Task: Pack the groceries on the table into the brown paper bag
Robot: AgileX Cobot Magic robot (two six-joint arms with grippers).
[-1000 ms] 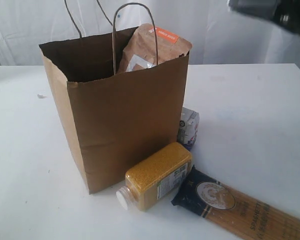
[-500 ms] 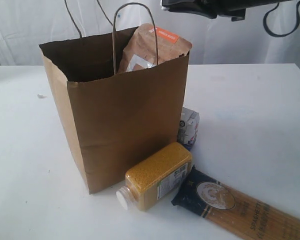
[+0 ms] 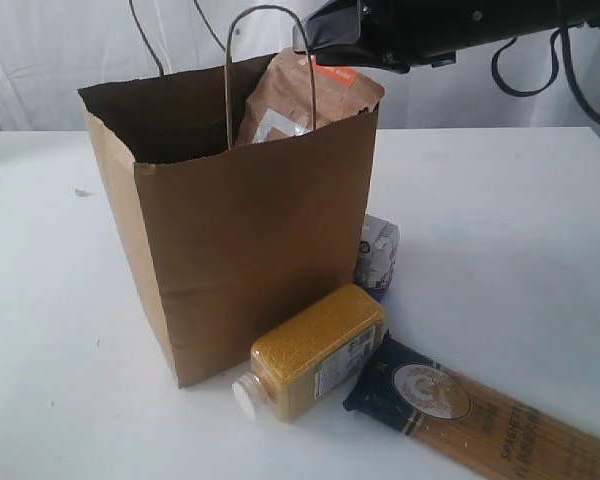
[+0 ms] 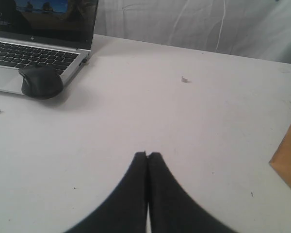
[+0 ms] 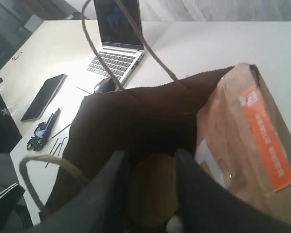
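- Risk of snagging the near loop handle (image 3: 228, 90) of the brown paper bag (image 3: 250, 250) with the right gripper (image 3: 315, 40), close above the rim; enough to tug the bag over or drag it along the table (image 3: 500, 200)
- Danger of nudging the brown pouch with orange label (image 3: 305, 95), leaning in the bag's corner with the top poking above the rim, just under the gripper; liable to slump across the opening and take up room needed for the rest
- Chance of striking the clear jar with olive-yellow lid (image 5: 153, 189), deep inside the bag, on any straight descent
- Awkward fit ahead, probably, for the long spaghetti pack (image 3: 480, 415), flat on the table in front; likely to crease or tear the paper unless fed in end-first
- Possible roll of the yellow-grain bottle (image 3: 315, 350), lying on its side against the bag's foot and touching the spaghetti pack, if bumped
- Hard reach for the small white-blue carton (image 3: 378, 252), tucked behind the bottle, right beside the bag wall
- No sign of the dark pull-tab can in any view
- Right arm: stretched level over the bag mouth from the right, fingers (image 5: 106, 194) parted and pointing nearly level to the left above the rim, apparently pinching nothing
- Left gripper (image 4: 148, 155): low over bare table, apart from the bag, fingers pressed together and empty, laptop (image 4: 39, 43) and mouse (image 4: 41, 81) beyond
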